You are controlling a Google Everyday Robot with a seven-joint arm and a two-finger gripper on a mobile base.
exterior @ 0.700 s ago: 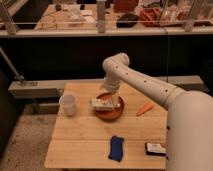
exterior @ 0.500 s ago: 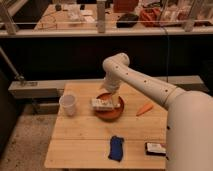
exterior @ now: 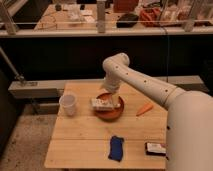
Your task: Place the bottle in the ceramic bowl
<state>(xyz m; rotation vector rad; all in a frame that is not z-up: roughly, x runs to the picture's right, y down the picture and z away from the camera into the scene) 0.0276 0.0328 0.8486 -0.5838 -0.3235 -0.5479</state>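
Very little has moved since the earlier frames: the arm (exterior: pixel 142 85) keeps the same bend, the hand (exterior: pixel 110 94) still hangs over the bowl (exterior: pixel 119 113), and the bottle (exterior: pixel 102 104) lies where it lay. If anything has shifted, it is too slight to make out.

The bottle lies on its side across the bowl, its long axis running from 9 to 3 o'clock. Its 9 o'clock end reaches the rim or just over it. The hand sits at about 12 o'clock of the bowl, right above the bottle's 3 o'clock end and close enough that it may be touching. Whether the hand is spread or pinching the bottle I cannot tell.

On the worktop (exterior: pixel 85 140), the cup (exterior: pixel 68 104) stands just beside the bowl at 9 o'clock. An orange stick (exterior: pixel 145 108) lies near it at 3 o'clock, a blue cloth (exterior: pixel 116 148) is well apart at 6 o'clock, and a flat object (exterior: pixel 155 148) lies at about 4 o'clock near the edge.

With so little changing, I judge the placing to be at or near its end: the bottle is already carried by the bowl. What remains is probably a release, if that is not yet done, and a straight lift clear. The risk is the bottle tipping over the 9 o'clock rim toward the cup.
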